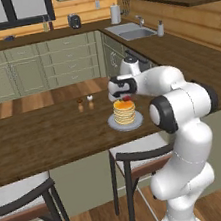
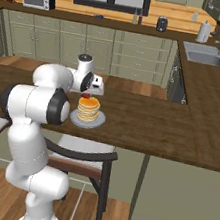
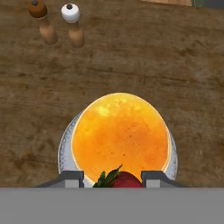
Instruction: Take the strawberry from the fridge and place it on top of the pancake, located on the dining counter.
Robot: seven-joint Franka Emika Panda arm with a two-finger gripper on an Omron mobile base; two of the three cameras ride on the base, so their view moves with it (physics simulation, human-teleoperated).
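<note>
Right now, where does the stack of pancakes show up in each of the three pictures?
Left base view: pancake right of centre, just below the gripper.
Right base view: left of centre, beside the white arm.
Hand view: lower middle, seen from above.
Shared landmark: the grey plate beneath it.

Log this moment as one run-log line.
phase: placing | gripper: shut on red strawberry | position: above golden pancake stack on grey plate | release: not yet

Golden-orange pancake (image 3: 120,135) on grey plate (image 3: 64,148), red strawberry (image 3: 124,180) — green leaves, dark-brown wood-grain dining counter (image 3: 175,65).
</note>
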